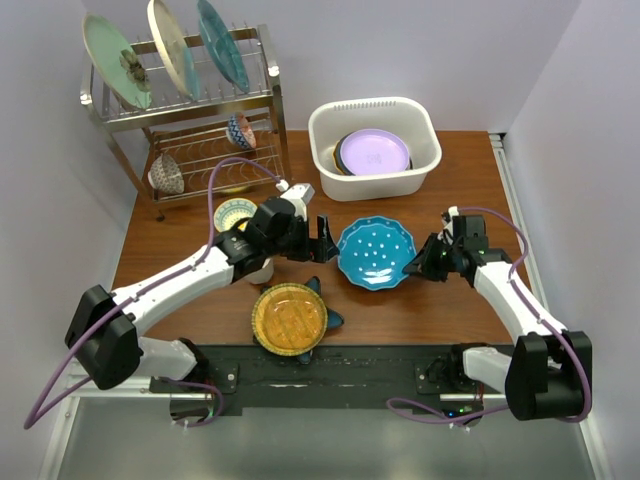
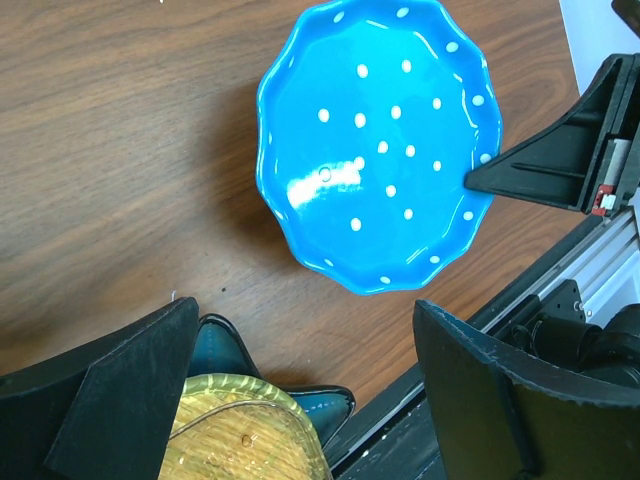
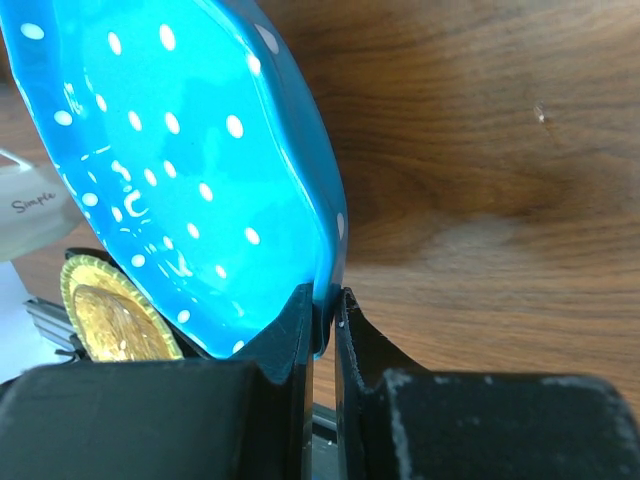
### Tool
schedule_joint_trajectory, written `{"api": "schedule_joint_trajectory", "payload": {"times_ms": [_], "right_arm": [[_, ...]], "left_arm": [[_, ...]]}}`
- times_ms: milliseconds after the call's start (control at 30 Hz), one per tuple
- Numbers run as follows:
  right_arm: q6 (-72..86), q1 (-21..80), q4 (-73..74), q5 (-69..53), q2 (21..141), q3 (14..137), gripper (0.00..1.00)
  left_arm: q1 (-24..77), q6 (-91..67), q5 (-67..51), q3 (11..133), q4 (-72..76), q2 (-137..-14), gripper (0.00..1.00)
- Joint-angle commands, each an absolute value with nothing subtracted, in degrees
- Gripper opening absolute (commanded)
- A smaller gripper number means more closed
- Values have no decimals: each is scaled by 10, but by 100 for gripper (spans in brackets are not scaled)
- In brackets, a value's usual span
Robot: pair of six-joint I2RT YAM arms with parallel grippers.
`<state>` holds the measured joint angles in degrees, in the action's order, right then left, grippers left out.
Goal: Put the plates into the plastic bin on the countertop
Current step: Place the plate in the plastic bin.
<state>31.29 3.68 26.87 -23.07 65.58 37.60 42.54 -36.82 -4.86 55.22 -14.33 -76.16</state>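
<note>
Blue dotted plate [image 1: 375, 252], midway between counter [image 1: 455, 305] side edges, rim pinched by right pincer [image 1: 412, 262]; left pincer [image 1: 322, 238] spread, just beside.

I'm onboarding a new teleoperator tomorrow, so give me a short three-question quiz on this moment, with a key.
1. True or false: the right gripper is shut on the rim of the blue dotted plate.
2. Which plate lies uppermost in the plastic bin? A red plate; B lavender plate; C black plate.
3. Fill in: the left gripper is ____ (open or shut).
Key: 1 true; 2 B; 3 open.
</note>
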Motion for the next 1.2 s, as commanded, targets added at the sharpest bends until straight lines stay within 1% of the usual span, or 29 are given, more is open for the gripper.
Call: {"api": "schedule_joint_trajectory", "payload": {"times_ms": [0,867,1167], "right_arm": [[323,35,229,-280,651,439,0],[347,36,219,-288,681,544,0],[357,35,199,-285,729,598,0]], "left_arm": [[426,-355,-40,579,-137,-756,93],[426,-347,-9,581,-163,-737,93],[427,-348,-8,582,-170,-729,93]]}}
